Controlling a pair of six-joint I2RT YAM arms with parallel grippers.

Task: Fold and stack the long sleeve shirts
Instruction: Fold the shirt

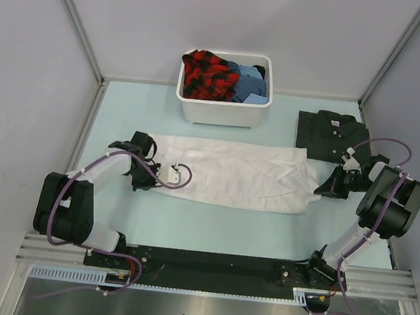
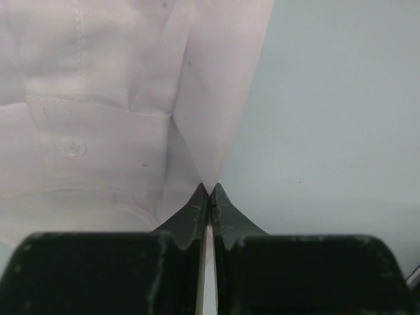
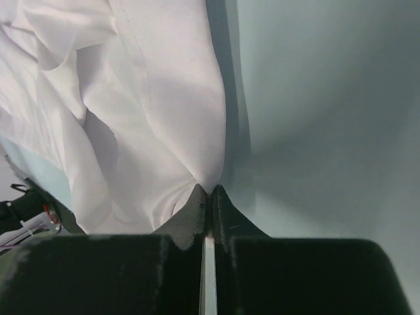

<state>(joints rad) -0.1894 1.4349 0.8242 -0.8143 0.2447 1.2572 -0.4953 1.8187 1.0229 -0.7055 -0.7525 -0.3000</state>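
robot lab cell: plain panel walls point(image 1: 238, 19), aluminium framing point(image 1: 74, 21), bolted arms point(image 1: 383, 211).

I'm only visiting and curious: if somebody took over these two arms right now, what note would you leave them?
Grippers: the left gripper is shut on one end of the large plain white cloth shirt; the right gripper is shut on the opposite end.
Things: the white shirt lies stretched out flat between the arms.
Done: the dark finely striped collared shirt lies folded at the far right.
Left: fold the white shirt smaller and stack the two.
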